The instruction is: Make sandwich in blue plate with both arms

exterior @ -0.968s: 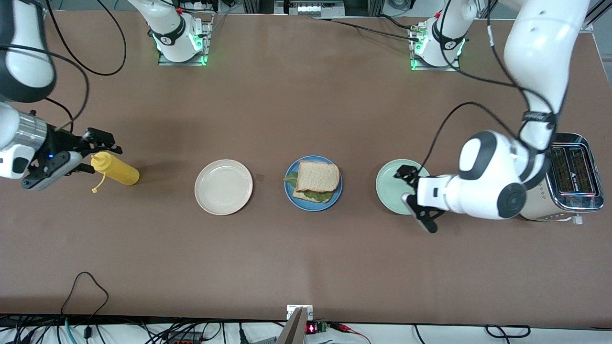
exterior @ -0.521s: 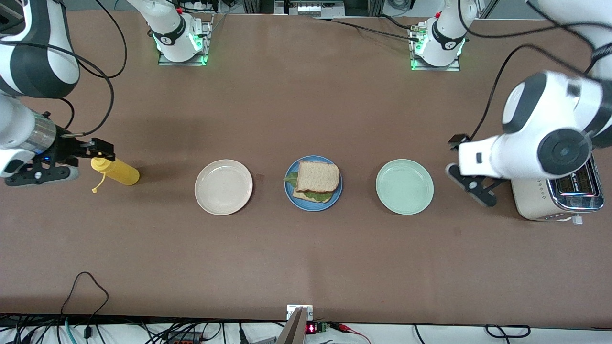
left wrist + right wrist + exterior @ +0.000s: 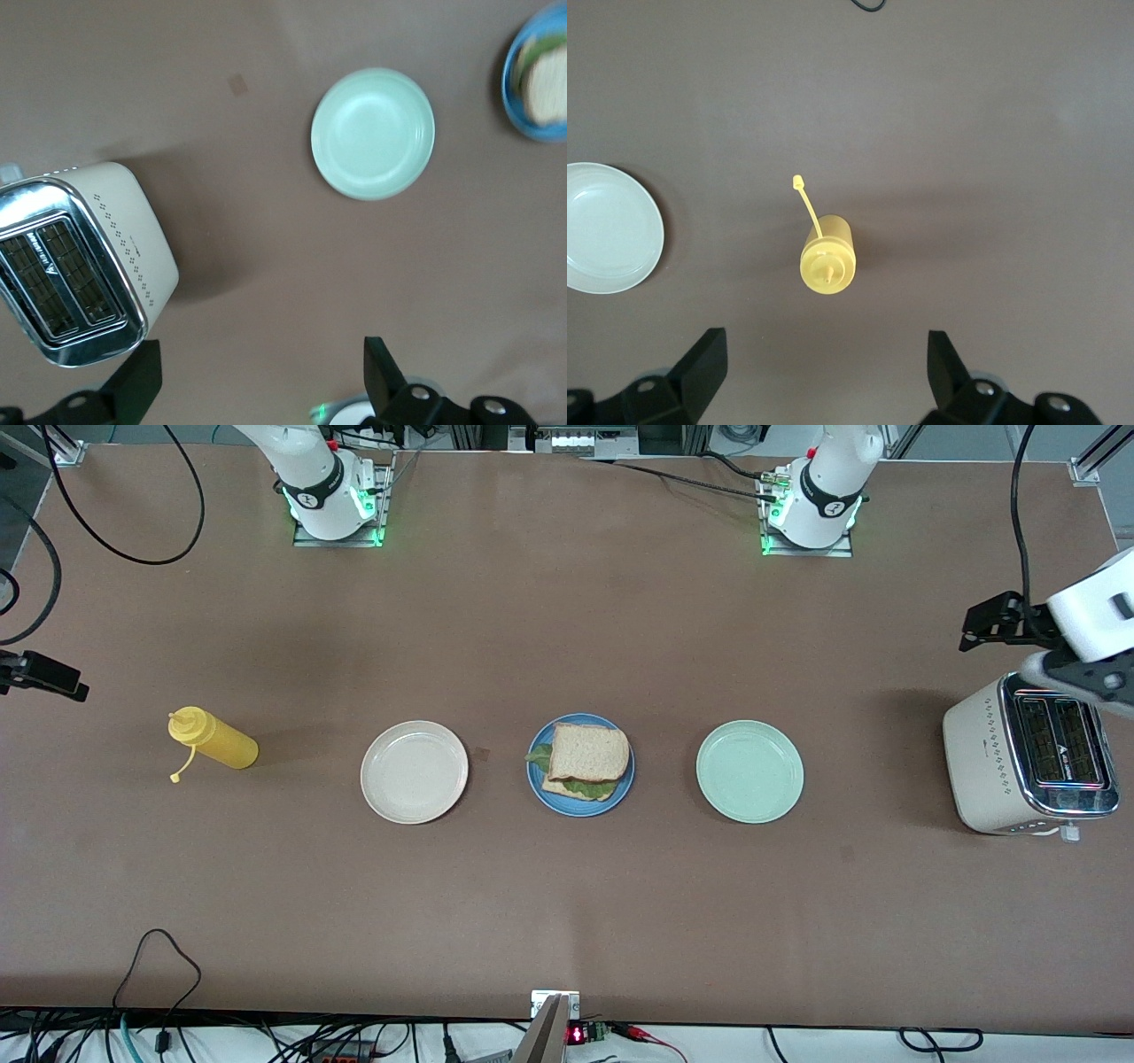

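Observation:
The sandwich (image 3: 588, 755) lies on the blue plate (image 3: 538, 783) in the middle of the table: a bread slice on top, green lettuce showing under it, and a second slice beneath. The plate's edge (image 3: 523, 124) also shows in the left wrist view. My left gripper (image 3: 979, 627) is open and empty, up over the table beside the toaster; its jaws stand wide apart in the left wrist view (image 3: 257, 376). My right gripper (image 3: 49, 677) is open and empty at the right arm's end of the table, over the brown surface near the yellow bottle (image 3: 827, 257).
A beige plate (image 3: 414, 771) and a pale green plate (image 3: 749, 771) flank the blue plate. A yellow squeeze bottle (image 3: 213, 742) stands toward the right arm's end. A cream and chrome toaster (image 3: 1028, 766) stands at the left arm's end.
Both arms have drawn back and up from the plates. The left gripper went from over the pale green plate to beside the toaster. The right gripper left the yellow bottle for the table's end.

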Controlling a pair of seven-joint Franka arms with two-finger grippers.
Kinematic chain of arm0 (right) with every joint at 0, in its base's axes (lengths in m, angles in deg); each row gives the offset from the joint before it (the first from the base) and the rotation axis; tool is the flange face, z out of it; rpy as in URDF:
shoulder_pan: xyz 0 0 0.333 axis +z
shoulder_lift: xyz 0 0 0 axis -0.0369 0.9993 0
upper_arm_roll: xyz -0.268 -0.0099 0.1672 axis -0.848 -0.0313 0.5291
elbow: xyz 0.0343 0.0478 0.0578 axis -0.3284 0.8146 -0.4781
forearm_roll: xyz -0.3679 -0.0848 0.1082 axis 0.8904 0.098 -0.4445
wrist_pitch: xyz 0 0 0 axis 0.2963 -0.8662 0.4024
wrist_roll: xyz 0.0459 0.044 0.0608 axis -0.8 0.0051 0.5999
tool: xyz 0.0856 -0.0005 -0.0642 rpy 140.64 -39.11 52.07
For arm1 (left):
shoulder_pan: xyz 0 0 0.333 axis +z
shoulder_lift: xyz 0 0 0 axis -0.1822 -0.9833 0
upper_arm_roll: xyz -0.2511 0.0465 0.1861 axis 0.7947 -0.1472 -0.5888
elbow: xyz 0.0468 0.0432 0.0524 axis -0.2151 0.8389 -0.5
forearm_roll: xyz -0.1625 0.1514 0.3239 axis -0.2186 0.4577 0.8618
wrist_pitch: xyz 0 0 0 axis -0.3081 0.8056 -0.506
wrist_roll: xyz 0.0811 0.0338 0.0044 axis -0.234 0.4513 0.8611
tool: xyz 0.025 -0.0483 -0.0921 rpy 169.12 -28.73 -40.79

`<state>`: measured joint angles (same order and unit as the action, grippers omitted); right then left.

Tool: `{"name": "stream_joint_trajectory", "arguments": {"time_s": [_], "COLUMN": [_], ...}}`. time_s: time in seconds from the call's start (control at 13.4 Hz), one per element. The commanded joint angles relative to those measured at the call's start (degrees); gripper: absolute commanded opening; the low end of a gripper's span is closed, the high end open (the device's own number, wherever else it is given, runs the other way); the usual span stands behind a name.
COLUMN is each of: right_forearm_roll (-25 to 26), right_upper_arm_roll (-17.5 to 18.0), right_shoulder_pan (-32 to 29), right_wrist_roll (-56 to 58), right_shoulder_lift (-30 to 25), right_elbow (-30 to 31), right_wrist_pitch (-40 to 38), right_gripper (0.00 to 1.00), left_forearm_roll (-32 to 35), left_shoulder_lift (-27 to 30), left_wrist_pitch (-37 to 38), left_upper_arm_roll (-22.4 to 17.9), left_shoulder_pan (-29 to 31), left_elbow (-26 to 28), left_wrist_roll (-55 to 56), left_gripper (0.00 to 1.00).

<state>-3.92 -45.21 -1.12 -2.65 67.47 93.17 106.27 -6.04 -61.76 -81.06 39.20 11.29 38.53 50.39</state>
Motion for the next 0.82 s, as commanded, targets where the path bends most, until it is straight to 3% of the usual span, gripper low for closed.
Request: {"name": "stream_joint_trajectory", "arguments": {"time_s": [0.0, 0.15, 0.74], "right_forearm_roll": [-0.5, -0.4, -0.6], "right_upper_arm_roll": [0.9, 0.9, 1.8], "right_shoulder_pan": [0.5, 0.5, 0.8], "right_wrist_roll": [-1.7, -1.6, -1.7], "right_shoulder_lift": [-8.0, -11.6, -12.7], "right_elbow": [10.6, 15.6, 14.8], "right_wrist_pitch": [5.7, 7.1, 2.9], "right_gripper": [1.00, 1.00, 1.00], "left_forearm_roll": [-1.8, -1.4, -1.4], "left_shoulder_lift": [10.5, 10.8, 10.6], "left_wrist_pitch": [-13.1, -13.3, -11.3], "left_upper_arm_roll": [-4.0, -4.1, -4.1], "left_shoulder_pan": [-3.2, -3.3, -3.2], "left_elbow": [15.4, 15.8, 15.4], "left_wrist_roll": [7.7, 7.7, 8.2], "left_gripper": [1.00, 1.00, 1.00]}}
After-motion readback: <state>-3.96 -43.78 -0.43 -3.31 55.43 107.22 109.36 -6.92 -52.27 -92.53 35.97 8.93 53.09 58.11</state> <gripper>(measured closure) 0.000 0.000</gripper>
